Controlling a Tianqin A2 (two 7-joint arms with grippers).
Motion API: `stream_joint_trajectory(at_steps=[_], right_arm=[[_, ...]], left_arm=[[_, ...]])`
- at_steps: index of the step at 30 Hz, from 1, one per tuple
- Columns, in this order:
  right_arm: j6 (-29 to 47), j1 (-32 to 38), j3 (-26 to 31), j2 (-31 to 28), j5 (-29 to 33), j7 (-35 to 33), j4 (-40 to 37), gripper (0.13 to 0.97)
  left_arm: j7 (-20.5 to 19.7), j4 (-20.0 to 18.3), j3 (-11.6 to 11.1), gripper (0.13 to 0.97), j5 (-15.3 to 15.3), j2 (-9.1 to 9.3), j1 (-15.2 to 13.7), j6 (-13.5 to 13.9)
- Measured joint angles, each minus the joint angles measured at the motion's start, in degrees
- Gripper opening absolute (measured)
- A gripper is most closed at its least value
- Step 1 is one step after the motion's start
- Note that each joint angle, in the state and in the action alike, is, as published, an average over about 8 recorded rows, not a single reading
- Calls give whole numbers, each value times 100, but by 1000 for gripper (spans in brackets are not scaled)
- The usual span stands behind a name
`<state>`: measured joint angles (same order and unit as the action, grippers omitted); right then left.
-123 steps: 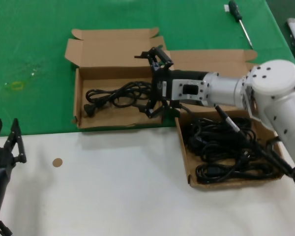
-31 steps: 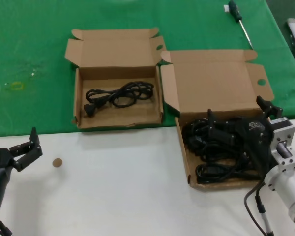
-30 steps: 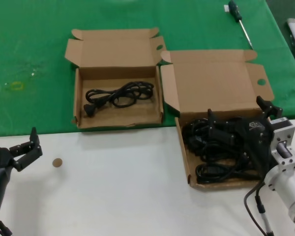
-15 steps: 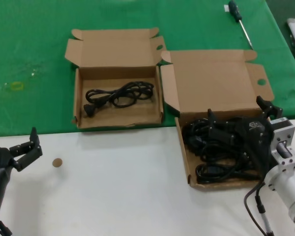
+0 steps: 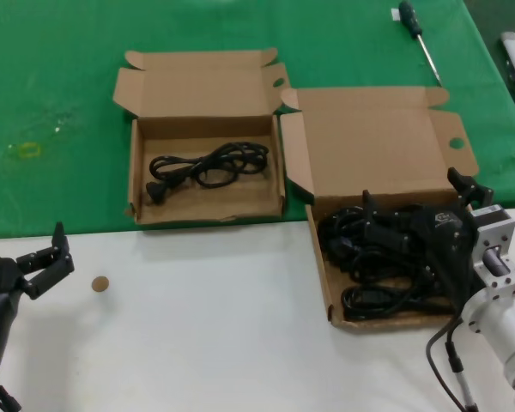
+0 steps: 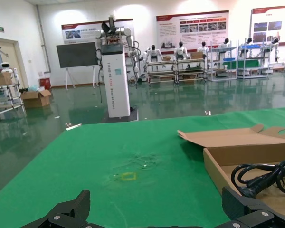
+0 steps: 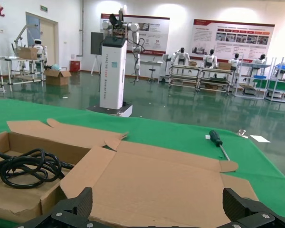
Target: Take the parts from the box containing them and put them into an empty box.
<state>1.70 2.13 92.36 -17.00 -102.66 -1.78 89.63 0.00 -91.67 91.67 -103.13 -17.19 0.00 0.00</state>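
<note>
With one bunch of black rubber power cord (image 5: 208, 165) already lying in the smaller shallow brown cardboard box with the ragged front rim (image 5: 141, 209), the step in hand is, by my reading, the next pick from the supply. The right gripper (image 5: 419, 215) hangs low over the tangled pile of black cords with chunky plugs (image 5: 371, 262) that fills the larger brown cardboard box with the tall lid (image 5: 373, 154), its jaws spread wide and holding nothing, the tips clear above the topmost loops. The left gripper (image 5: 41, 257) waits over the white part of the table (image 5: 197, 326), near its left edge, jaws likewise apart. Next, the right jaws need to settle around a single bunch and close, so that neighbouring loops are not dragged out with it.
</note>
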Motion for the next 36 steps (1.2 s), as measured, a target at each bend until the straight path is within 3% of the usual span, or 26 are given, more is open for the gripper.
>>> stream_joint_trajectory(at_steps=[36], right_arm=[[0,0,0,0,0,0,0,966]], left_arm=[[0,0,0,966,0,0,0,0]])
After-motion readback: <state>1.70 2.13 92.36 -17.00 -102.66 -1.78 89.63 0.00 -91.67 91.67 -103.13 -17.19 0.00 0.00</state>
